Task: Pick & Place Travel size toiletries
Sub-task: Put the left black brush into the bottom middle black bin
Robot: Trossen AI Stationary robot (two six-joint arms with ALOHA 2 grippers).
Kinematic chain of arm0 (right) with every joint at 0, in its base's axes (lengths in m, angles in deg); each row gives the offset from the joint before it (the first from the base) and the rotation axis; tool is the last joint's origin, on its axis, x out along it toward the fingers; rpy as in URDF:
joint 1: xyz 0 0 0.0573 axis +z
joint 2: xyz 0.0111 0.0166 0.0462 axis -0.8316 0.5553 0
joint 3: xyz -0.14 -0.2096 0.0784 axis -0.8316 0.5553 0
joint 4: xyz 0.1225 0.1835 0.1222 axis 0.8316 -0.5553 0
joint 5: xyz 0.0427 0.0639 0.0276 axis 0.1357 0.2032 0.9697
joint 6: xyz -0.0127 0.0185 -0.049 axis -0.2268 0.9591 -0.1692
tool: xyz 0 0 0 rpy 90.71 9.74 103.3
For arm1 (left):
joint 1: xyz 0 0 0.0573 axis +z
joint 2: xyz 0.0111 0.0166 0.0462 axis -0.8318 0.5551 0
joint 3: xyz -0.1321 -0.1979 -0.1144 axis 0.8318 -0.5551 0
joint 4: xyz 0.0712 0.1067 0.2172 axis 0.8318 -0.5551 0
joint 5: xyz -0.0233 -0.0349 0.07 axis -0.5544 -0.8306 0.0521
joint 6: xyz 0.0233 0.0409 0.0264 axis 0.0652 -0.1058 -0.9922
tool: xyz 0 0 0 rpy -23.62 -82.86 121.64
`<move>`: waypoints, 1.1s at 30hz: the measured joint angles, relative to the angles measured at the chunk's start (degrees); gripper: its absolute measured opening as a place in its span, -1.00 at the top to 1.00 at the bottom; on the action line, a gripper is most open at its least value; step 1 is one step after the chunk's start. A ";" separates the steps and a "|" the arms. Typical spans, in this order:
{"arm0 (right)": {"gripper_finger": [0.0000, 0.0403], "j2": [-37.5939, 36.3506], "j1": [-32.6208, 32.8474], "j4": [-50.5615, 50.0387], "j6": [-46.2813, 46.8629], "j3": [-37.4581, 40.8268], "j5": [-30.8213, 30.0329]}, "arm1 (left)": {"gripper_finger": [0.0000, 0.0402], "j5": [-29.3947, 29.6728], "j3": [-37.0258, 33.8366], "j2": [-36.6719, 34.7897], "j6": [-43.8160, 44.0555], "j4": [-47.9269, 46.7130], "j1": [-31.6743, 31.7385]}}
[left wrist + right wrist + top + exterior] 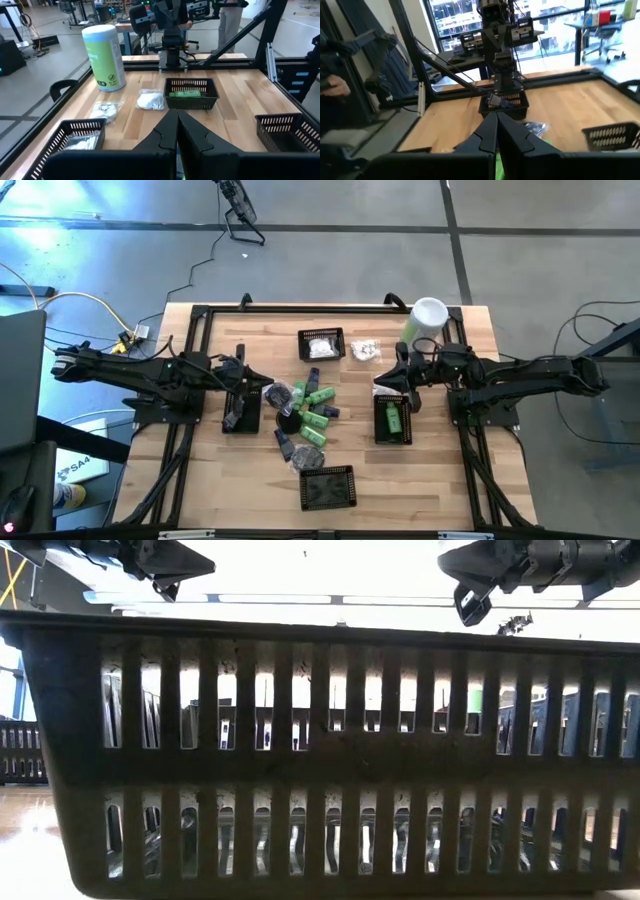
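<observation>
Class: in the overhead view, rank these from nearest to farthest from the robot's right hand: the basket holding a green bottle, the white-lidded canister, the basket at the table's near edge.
From the right hand:
1. Basket with green bottle, just below the hand.
2. White-lidded canister, at the far right corner.
3. Near-edge basket, bottom centre.

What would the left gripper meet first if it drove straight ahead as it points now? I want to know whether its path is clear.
Probably the black basket holding a green item: the shut left gripper points out over the pile of bottles and bagged items towards it. Depth is hard to judge; it may pass above the rim.
</observation>
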 joint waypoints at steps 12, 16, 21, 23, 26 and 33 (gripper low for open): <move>0.98 0.02 0.00 1.19 1.33 0.00 -0.01 | 0.99 -0.59 0.00 0.00 -4.87 -0.10 0.02; 0.98 0.02 -0.28 4.46 -7.42 0.00 -0.76 | 0.99 -0.52 0.00 0.00 -9.21 0.64 0.02; 0.98 0.02 -0.22 5.89 -15.27 0.00 -4.34 | 0.99 -0.35 0.00 -0.01 -9.09 0.40 0.02; 0.98 0.02 -0.22 5.83 -14.74 0.00 -4.61 | 0.99 -0.35 0.00 -0.01 -9.04 0.20 0.02; 0.98 0.02 -0.20 4.58 -12.40 0.00 -4.30 | 0.99 -0.37 0.00 0.00 -9.02 -0.02 0.02; 0.98 0.02 -0.22 3.82 -8.26 0.00 -4.28 | 0.99 -0.42 0.02 0.00 -8.99 -0.75 0.02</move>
